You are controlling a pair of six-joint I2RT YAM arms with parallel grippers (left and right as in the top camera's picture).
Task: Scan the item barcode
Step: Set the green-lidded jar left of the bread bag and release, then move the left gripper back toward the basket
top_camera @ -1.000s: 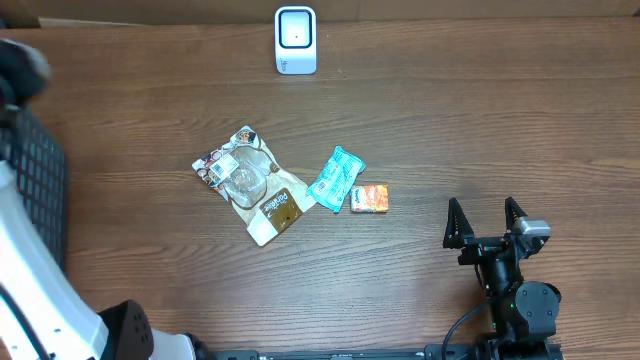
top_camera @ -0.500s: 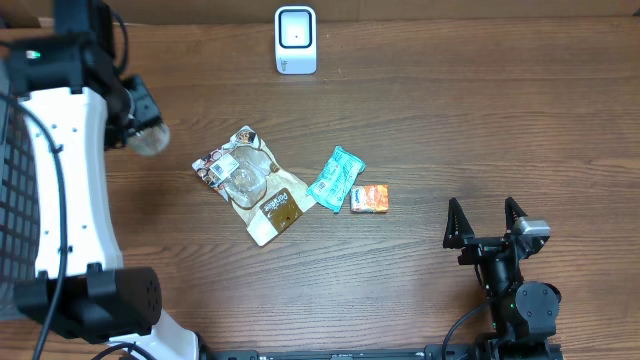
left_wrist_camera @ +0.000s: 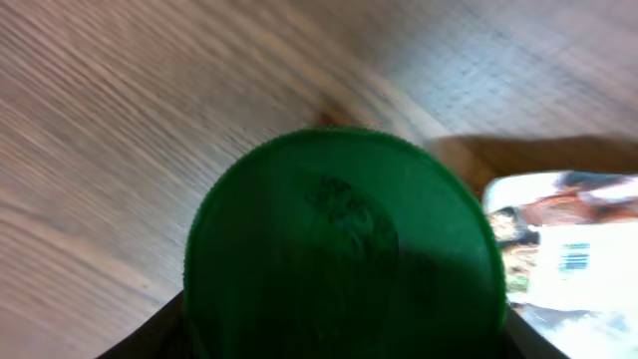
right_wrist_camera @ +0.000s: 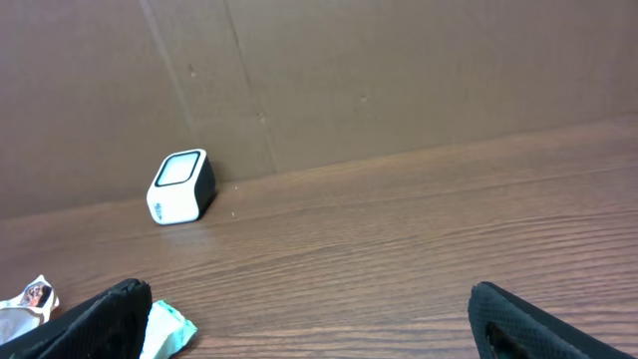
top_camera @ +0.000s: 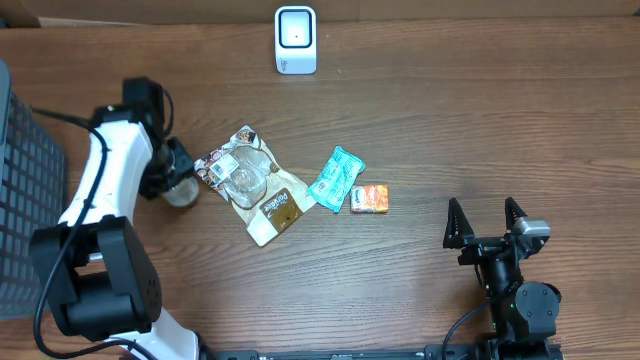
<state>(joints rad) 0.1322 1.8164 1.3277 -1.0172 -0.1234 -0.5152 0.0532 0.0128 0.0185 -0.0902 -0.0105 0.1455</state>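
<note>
Green, ribbed, round lid (left_wrist_camera: 339, 249) fills the left wrist view. White left arm (top_camera: 100, 175) bends by the worktop's (top_camera: 470, 110) left edge, left gripper (top_camera: 176, 180) half-closed around the jar (top_camera: 183, 193). Right gripper (top_camera: 487, 222) gapes wide, empty, near the front-right corner.

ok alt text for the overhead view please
The left hand holds a small round jar at a wooden table, next to a snack pouch; a teal packet and an orange packet lie further right. A white scanner stands at the far edge; the right hand is open.
</note>
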